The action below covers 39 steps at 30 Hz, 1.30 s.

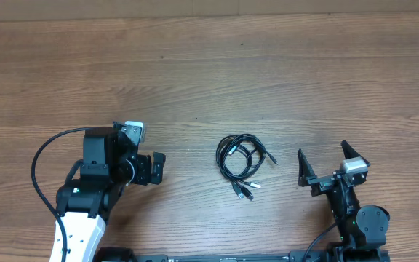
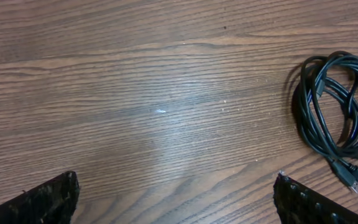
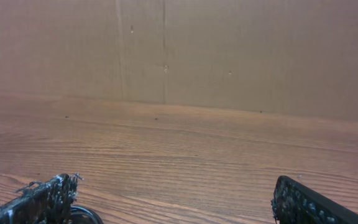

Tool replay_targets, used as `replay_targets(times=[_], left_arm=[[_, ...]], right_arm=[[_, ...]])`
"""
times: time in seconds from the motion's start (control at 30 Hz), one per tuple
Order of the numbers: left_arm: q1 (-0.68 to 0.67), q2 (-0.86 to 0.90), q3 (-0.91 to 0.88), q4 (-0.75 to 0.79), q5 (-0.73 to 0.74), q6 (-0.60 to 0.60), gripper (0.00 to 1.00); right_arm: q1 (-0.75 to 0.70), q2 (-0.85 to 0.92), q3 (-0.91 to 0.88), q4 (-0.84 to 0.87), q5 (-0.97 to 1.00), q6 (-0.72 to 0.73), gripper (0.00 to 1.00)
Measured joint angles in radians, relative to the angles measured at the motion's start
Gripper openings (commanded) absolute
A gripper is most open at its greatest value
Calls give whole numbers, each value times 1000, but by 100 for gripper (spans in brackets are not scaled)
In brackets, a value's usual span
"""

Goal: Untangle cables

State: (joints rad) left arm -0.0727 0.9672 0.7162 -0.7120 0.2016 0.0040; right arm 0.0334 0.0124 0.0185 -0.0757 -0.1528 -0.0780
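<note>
Right of left end effector [image 1: 160, 168], cables [image 1: 238, 156]

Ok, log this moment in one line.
phase: pre-grasp | cables: tangled bundle, untouched | left end effector: open, empty | right end effector: open, empty

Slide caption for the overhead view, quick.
Coiled thin black cables lie untouched on brown wooden table; left fingers and right fingers open.

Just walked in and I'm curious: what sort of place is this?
Probably a robotics lab or test bench: a left robot arm and a right robot arm sit at a wooden table, a bundle of cables between them, a plain brown wall behind.
</note>
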Motion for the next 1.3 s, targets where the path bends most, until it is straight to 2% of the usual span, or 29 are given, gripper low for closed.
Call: replay_targets(times=[0.27,0.9,1.3], left_arm=[[-7,0,0,-15,13,0,100],[-269,0,0,50,8,-4,100],[-288,3,65,26,-42,-57,100]], right_arm=[[0,0,0,0,0,0,100],[0,0,0,0,0,0,100],[0,0,0,0,0,0,100]])
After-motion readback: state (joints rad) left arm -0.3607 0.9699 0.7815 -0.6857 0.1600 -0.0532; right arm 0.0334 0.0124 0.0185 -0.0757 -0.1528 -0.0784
